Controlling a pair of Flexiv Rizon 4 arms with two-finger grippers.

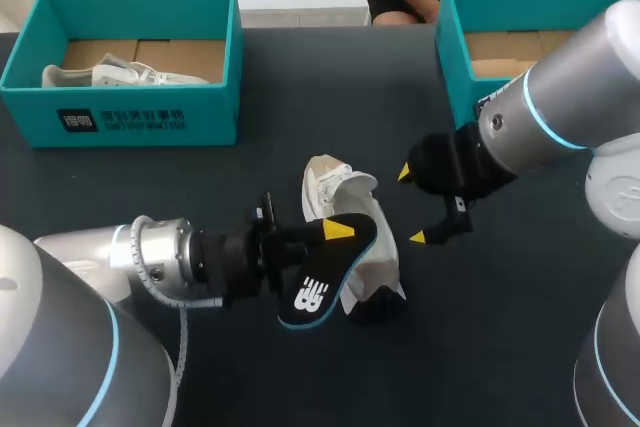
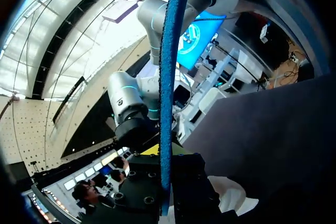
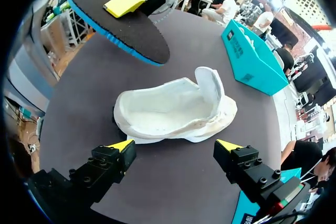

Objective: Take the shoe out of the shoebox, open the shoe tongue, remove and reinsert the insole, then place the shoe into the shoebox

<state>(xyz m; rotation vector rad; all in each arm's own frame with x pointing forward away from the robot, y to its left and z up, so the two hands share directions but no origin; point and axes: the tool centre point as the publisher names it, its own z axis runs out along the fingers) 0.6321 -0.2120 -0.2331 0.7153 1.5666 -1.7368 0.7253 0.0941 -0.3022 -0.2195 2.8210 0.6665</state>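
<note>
Now left gripper (image 1: 335,235) pinches the insole (image 1: 325,277); shoe (image 1: 335,192) lies ahead of spread right gripper (image 1: 411,205)

The left arm (image 1: 60,277), lower left, and right arm (image 1: 580,97), upper right, are chunky silver-grey tubes with thin cyan rings. Left one's got a shiny screwed flange (image 1: 150,247) and a ribbed grey cable (image 1: 183,332). Left gripper (image 1: 335,242) and right gripper (image 1: 411,205): black, bolted blocks, yellow tips.

The head camera looks down from high behind the shoe (image 1: 335,187), the right wrist camera faces it from close above, and the left wrist camera, beside the shoe, sights edge-on along the insole (image 2: 168,77) that all three views share
</note>
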